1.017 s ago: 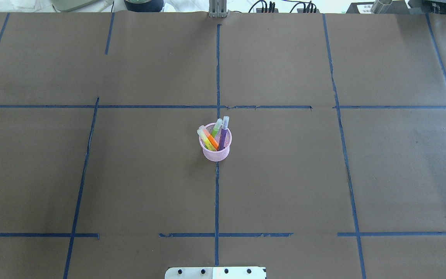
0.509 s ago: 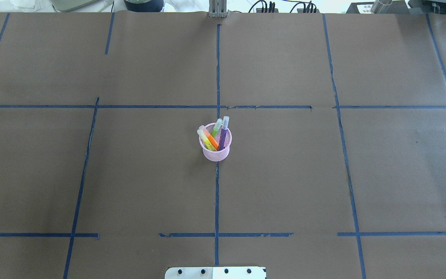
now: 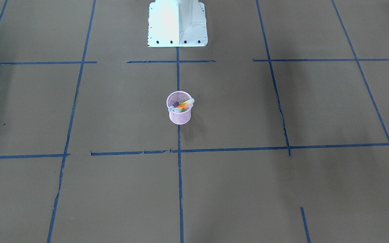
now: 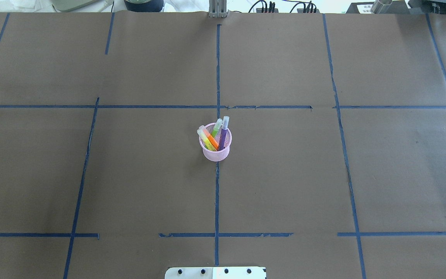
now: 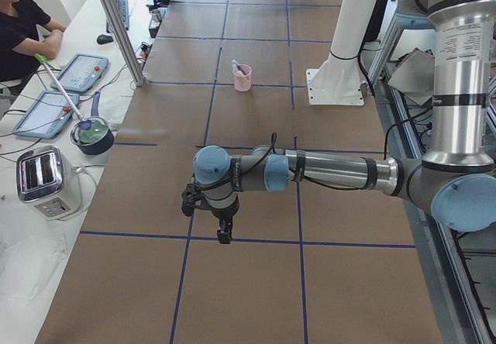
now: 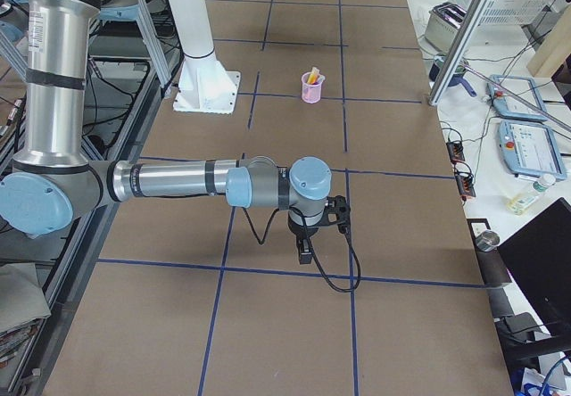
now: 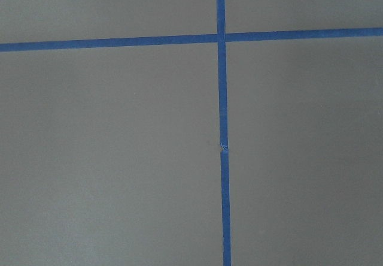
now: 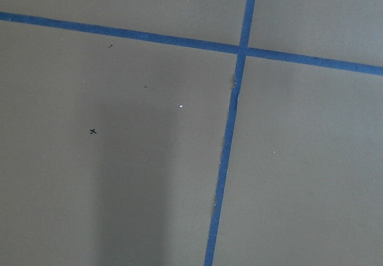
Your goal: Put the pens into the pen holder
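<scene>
Though checked against the overhead view of a second back, found no shift at all: same pen holder (image 4: 215, 150) upright mid-table (image 4: 323, 174) on the centre tape line, same purple pen (image 4: 223, 138), orange pen (image 4: 210, 140) and green pen (image 4: 216, 127) leaning inside it, none seen loose, so judged finished. See the left gripper (image 5: 223, 234) and the right gripper (image 6: 305, 251) only from the side cameras, each pointing down above bare table on a level forearm, well apart from the pen holder; cannot tell whether spread or pressed together.
</scene>
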Motion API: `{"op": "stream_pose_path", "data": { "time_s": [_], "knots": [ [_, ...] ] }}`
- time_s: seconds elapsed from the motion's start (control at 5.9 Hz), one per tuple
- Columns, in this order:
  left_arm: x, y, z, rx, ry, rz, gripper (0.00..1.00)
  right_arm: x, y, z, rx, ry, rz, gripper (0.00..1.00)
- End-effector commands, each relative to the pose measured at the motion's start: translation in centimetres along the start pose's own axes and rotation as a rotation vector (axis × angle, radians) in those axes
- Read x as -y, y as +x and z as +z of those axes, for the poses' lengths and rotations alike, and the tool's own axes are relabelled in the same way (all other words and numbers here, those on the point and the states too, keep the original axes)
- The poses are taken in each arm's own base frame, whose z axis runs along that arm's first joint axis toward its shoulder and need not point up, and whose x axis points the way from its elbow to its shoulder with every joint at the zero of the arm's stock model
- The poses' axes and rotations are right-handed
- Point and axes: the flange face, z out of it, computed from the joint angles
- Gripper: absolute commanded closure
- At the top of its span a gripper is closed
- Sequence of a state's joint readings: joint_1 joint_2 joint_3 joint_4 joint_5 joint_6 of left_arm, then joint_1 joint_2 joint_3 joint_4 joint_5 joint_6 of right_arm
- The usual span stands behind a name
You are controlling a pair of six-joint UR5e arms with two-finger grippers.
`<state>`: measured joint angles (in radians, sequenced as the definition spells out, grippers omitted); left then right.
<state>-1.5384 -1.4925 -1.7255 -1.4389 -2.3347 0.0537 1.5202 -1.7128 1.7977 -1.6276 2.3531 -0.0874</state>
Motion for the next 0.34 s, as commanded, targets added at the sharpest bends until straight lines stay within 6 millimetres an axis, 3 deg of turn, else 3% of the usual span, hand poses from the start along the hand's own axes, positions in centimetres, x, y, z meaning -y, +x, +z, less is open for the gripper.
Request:
{"op": "stream_pose_path", "data": {
  "time_s": [0.0,0.17],
  "knots": [
    [0.06,0.20,0.27,0.000,-0.006,0.003,0.00,-0.02,-0.04,-0.04,0.000,0.001,-0.001,0.00],
    [0.01,0.25,0.42,0.000,-0.009,0.004,0.00,-0.04,0.06,0.07,0.000,-0.001,0.001,0.00]
  ]
}}
